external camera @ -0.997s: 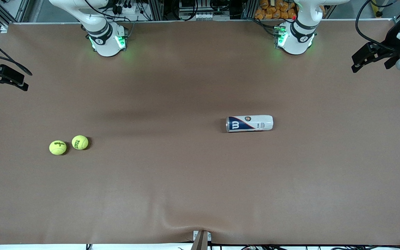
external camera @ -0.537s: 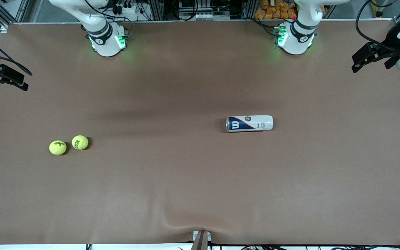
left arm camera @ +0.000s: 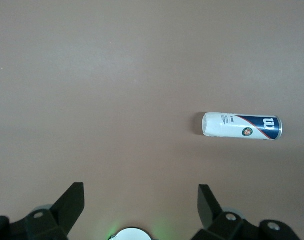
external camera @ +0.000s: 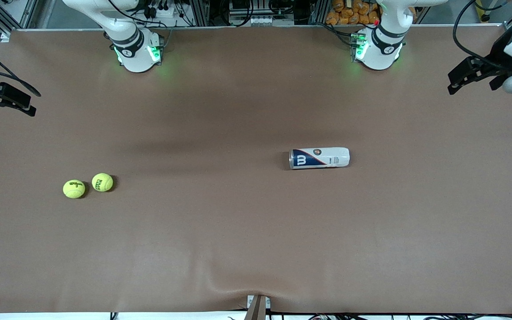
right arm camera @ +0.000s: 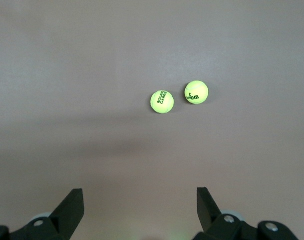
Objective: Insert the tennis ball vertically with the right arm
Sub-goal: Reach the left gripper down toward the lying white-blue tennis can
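Jaws apart; yellow-green tennis balls (external camera: 88,185)

Robotics lab: twin bench-mounted arms (external camera: 131,49)

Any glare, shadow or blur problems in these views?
Front view: even light, a soft dark shadow band across the table, green glow at both arm bases, can and tennis balls sharp. Left wrist view: can crisp, no glare. Right wrist view: balls sharp, faint shadow band on the mat.
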Robot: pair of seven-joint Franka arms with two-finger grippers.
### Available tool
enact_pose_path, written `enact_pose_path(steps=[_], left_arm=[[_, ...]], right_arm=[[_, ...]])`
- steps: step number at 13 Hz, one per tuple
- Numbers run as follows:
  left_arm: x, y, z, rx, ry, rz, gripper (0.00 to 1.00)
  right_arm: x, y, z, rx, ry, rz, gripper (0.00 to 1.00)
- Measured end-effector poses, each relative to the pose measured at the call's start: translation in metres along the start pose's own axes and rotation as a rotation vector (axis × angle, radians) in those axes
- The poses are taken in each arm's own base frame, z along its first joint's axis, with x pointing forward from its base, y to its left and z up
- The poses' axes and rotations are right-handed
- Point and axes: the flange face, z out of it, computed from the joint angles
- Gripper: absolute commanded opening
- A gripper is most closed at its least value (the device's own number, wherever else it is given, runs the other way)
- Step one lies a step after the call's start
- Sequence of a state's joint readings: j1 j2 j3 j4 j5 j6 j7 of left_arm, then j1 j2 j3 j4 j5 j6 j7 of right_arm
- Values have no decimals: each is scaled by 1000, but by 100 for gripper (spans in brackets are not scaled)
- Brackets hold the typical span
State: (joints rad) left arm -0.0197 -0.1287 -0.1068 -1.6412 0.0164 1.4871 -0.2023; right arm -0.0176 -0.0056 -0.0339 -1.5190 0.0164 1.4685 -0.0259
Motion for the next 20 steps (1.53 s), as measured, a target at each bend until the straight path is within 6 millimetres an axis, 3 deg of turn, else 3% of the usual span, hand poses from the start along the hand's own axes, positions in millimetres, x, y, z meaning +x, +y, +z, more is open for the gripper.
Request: enact_pose_path(steps=[8,10,13,15,17,20], left_arm=[[16,68,54,26,-100,125,100],[17,99,77,93,-125,200,100],[11,161,115,230,-144,349,100],[10,188,139,285,-158,422,100],[20,200,154,318,-170,519,100],[44,201,168,360,-171,694,100]], right_arm=[[0,1,0,0,-1,2,100],[0,1,1,0,-2,3,100],[0,2,1,0,-4,3,100],[0,2,1,0,-4,3,100],[0,2,2,0,-6,3,100],[0,2,2,0,-7,3,100]])
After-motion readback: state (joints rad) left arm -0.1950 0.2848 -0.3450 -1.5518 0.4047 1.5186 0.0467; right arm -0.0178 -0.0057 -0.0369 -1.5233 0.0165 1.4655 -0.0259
